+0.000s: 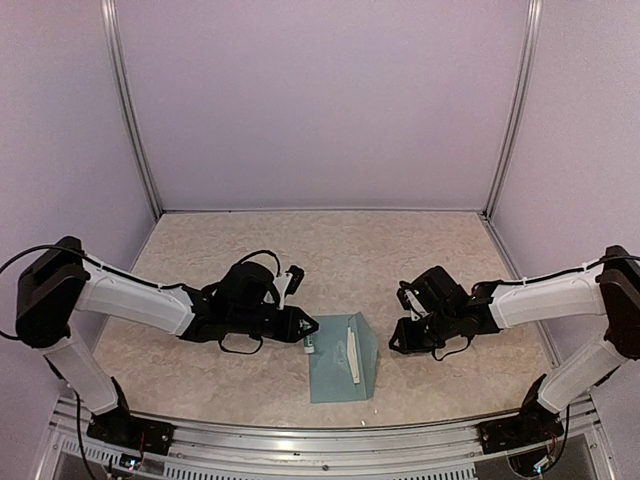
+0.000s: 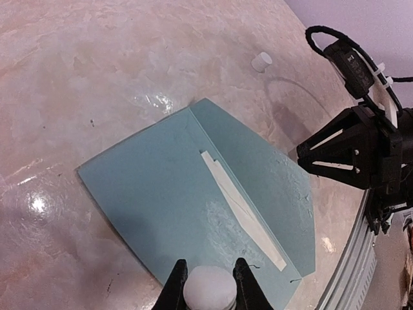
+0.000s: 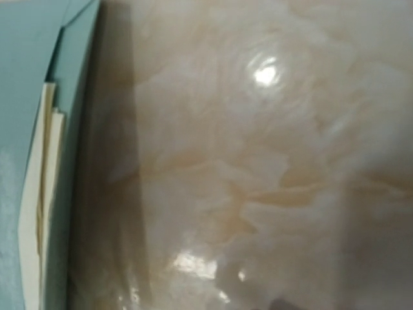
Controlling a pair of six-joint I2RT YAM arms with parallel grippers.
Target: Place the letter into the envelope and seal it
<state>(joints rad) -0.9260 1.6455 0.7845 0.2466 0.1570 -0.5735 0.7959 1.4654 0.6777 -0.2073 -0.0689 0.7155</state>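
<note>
Glue comes next, we judge: our left gripper (image 2: 210,276) clamps the glue stick (image 2: 210,292) beside the envelope (image 2: 161,194), flat on the table (image 1: 220,250). We should stroke lightly along the open flap (image 2: 264,174). Whether the right gripper (image 1: 398,340) is open we cannot tell.

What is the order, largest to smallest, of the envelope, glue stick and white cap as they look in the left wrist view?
1. the envelope
2. the glue stick, though it sits right at the camera, so its lead over the cap is unsure
3. the white cap
</note>
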